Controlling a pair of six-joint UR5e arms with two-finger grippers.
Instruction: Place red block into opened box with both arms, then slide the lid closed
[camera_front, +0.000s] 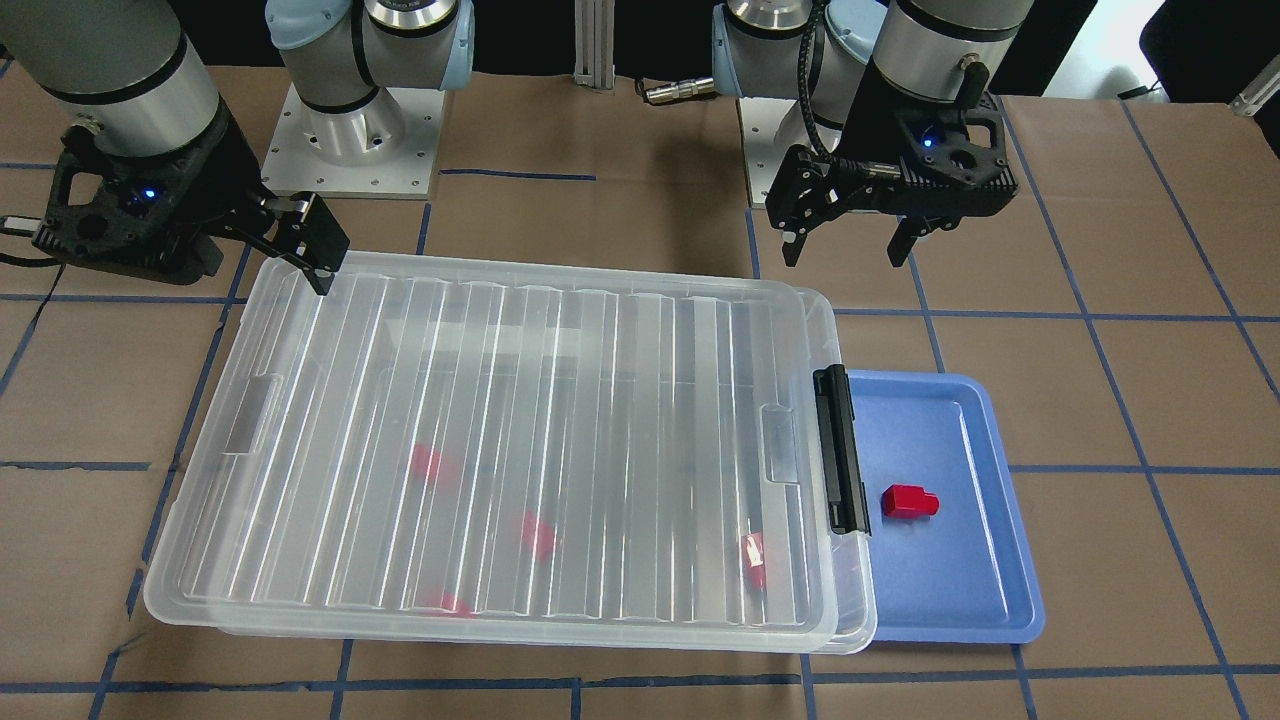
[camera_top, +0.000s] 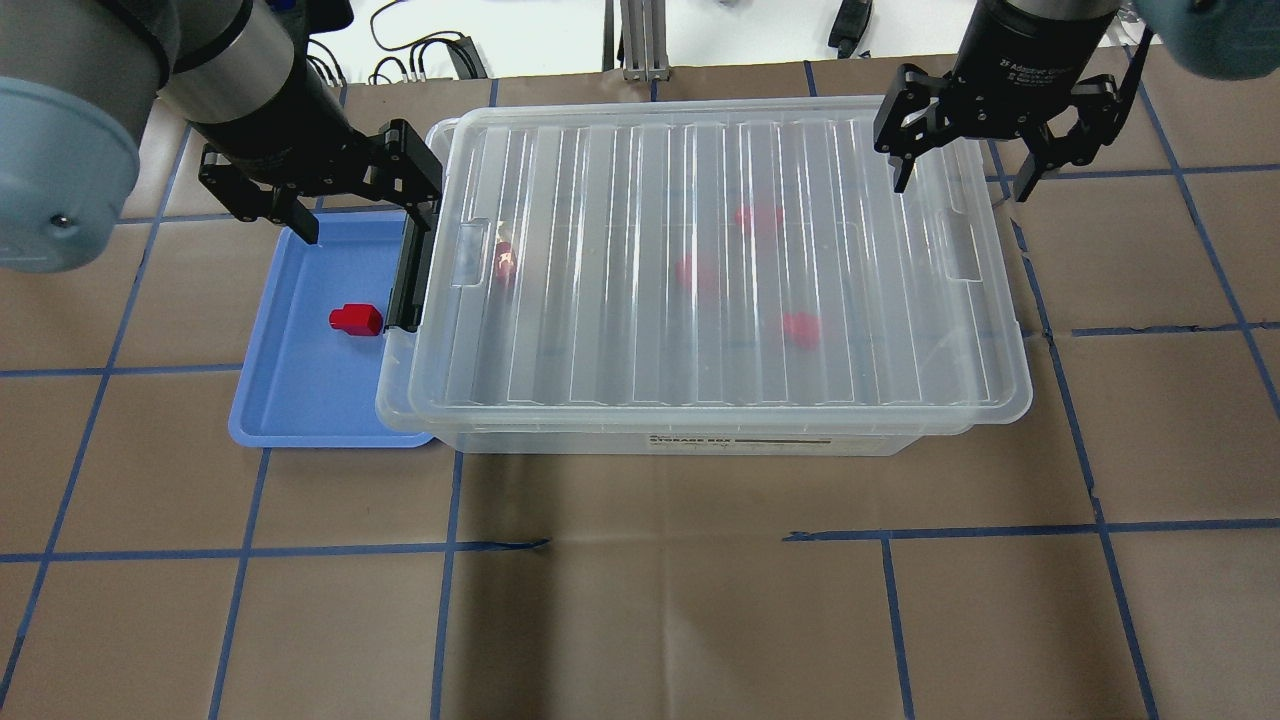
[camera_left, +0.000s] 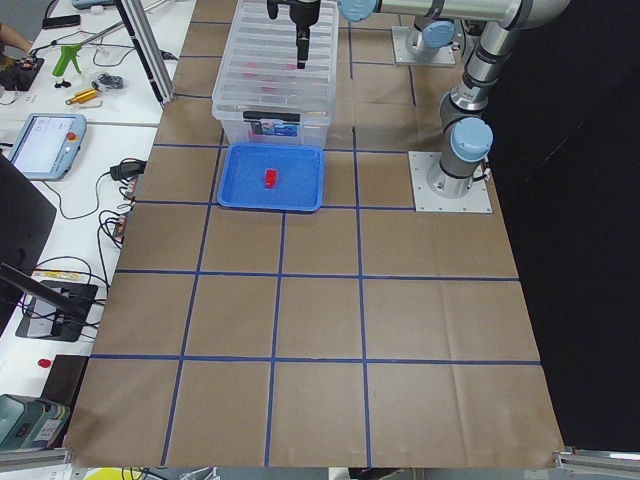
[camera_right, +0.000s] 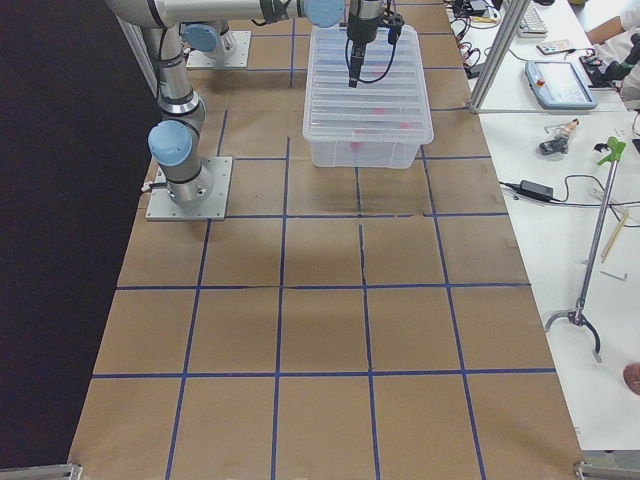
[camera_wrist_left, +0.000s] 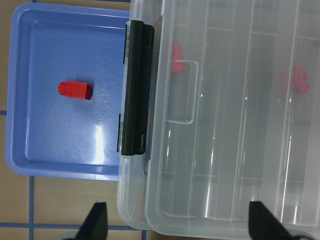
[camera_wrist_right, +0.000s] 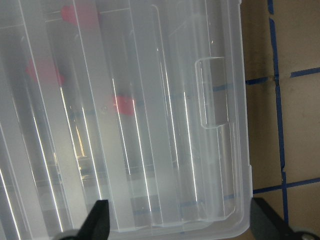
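The ribbed clear lid (camera_top: 720, 250) lies on top of the clear box (camera_top: 700, 440) and covers nearly all of it, shifted slightly toward my right. Several red blocks (camera_top: 695, 270) show blurred through the lid. Another red block (camera_top: 356, 319) (camera_wrist_left: 75, 90) lies on the blue tray (camera_top: 300, 400). The black latch bar (camera_top: 408, 270) is at the box's left end. My left gripper (camera_top: 365, 215) (camera_wrist_left: 180, 222) hovers open over that end's far corner, holding nothing. Over the lid's far right corner my right gripper (camera_top: 962, 182) (camera_wrist_right: 182, 225) hangs open and empty.
The blue tray (camera_front: 960, 600) butts against the box's latch end, partly under it. Brown paper with blue tape lines covers the table (camera_top: 640, 600). The arm bases (camera_front: 350, 140) stand behind the box. A bench with tools and a tablet (camera_left: 40, 145) stands along one side of the table.
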